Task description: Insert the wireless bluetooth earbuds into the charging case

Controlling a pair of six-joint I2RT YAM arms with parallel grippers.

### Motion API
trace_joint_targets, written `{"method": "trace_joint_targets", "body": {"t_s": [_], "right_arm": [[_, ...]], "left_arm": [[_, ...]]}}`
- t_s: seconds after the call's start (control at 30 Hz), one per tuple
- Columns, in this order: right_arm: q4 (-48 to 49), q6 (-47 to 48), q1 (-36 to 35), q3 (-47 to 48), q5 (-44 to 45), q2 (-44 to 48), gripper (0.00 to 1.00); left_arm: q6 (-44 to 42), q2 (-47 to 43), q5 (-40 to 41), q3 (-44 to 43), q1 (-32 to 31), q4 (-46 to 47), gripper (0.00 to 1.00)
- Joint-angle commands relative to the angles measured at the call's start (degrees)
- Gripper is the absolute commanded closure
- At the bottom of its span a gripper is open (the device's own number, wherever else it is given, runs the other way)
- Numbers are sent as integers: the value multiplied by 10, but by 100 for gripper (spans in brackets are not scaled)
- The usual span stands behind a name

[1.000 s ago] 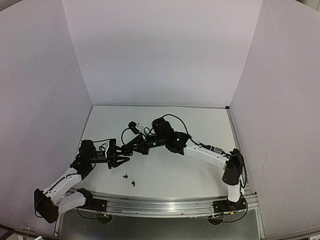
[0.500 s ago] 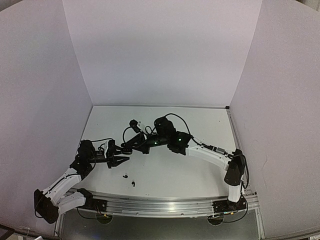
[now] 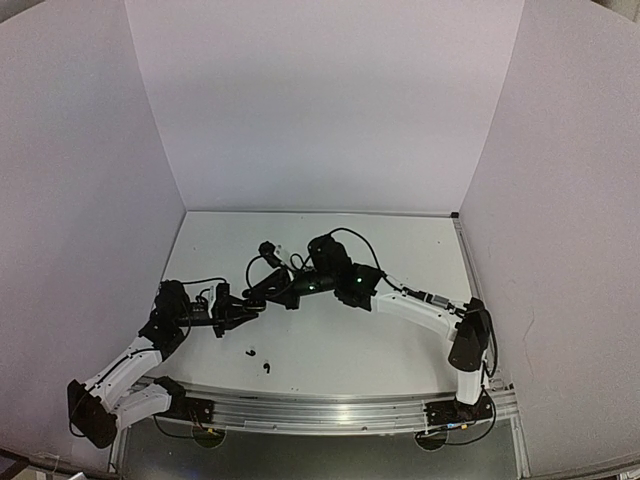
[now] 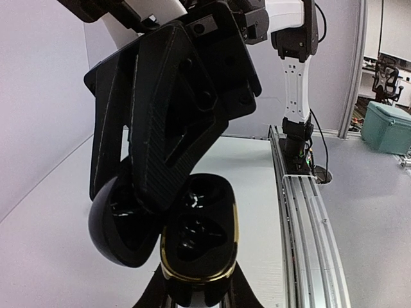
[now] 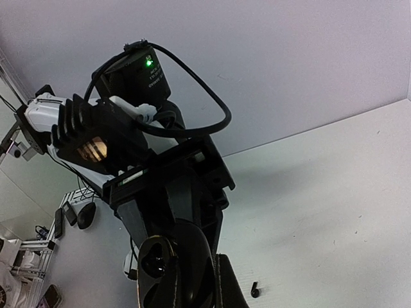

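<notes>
Left pincer [image 3: 248, 313] clamped on base of open black charging case [image 4: 199, 253], two black earbuds [image 3: 250, 351] loose on worktop [image 3: 400, 260] nearer the arm bases, right pincer [image 4: 146, 192] closed, tips at case lid, anything held not discernible.

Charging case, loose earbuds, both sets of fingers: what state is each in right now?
charging case: lid open, gripped at its base.
left fingers: shut on the charging case.
right fingers: shut, tips at the open case.
loose earbuds: two lying on the table, outside the case.
</notes>
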State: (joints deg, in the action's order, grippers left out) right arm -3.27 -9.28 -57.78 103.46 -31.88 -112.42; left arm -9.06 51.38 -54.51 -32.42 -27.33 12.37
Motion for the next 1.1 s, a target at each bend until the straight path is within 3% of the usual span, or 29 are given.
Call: {"method": "trace_joint_targets", "body": {"t_s": [0.0,0.1,0.17,0.6,0.93,1.0,1.07], "right_arm": [[20,-2,1,2,-4,18,97],[21,-5,1,-2,-7,18,97],[21,-6,2,-3,-9,18,97],[23,-8,2,-9,-9,9,97],[24,-2,2,-8,-6,2,97],[25,-3,1,-8,-6,1,97],[25,-4,1,-6,-7,-1,97]], "left_arm": [[0,-5,-3,-7,0,9,82],[3,-7,1,-7,0,6,70],[1,-9,4,-7,0,7,67],[4,-7,1,-7,0,17,69],[10,-3,-11,-11,0,13,63],[9,-2,-12,-11,0,13,67],[9,-2,-12,-11,0,13,77]]}}
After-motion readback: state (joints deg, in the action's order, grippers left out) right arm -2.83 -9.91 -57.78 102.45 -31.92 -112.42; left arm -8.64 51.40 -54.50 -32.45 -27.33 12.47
